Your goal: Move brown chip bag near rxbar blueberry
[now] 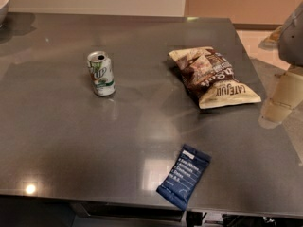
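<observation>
The brown chip bag [213,77] lies flat on the grey table [71,126], right of centre, dark brown with cream-tan ends. The rxbar blueberry [184,175], a small dark navy wrapper with pale text, lies near the table's front edge, well in front of the bag and apart from it. My gripper [273,113] hangs at the right edge of the view, a pale shape below a grey arm segment [292,32], just right of the bag's near end and not touching it. It holds nothing that I can see.
A green-white soda can [101,73] stands upright left of centre, its top opened. A bowl rim [4,1] shows at the far left corner. The table's front edge runs just below the bar; floor shows past the right edge.
</observation>
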Controlling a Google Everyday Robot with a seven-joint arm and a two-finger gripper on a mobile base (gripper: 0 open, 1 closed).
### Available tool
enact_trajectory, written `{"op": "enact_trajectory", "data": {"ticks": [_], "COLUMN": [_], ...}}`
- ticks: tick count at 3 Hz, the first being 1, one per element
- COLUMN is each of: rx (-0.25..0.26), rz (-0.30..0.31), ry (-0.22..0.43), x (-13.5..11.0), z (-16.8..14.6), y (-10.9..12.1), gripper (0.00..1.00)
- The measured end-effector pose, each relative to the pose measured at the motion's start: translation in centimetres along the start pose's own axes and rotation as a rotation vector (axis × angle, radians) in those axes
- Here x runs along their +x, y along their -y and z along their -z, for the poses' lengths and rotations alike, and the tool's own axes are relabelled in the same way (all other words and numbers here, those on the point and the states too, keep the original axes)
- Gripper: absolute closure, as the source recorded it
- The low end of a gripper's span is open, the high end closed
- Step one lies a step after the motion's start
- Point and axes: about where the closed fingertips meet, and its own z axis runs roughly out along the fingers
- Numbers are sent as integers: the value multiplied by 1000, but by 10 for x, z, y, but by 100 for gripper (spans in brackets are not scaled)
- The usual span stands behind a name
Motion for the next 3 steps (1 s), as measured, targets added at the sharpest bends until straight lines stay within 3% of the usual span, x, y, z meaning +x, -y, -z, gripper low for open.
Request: {"op": "enact_trajectory", "data": {"ticks": [1, 3], "rx": [2, 42], "rz": [0, -53], "ry": [1, 28], "x": [0, 8], "z": [0, -39], "y": [1, 61], "gripper": [0, 0]}}
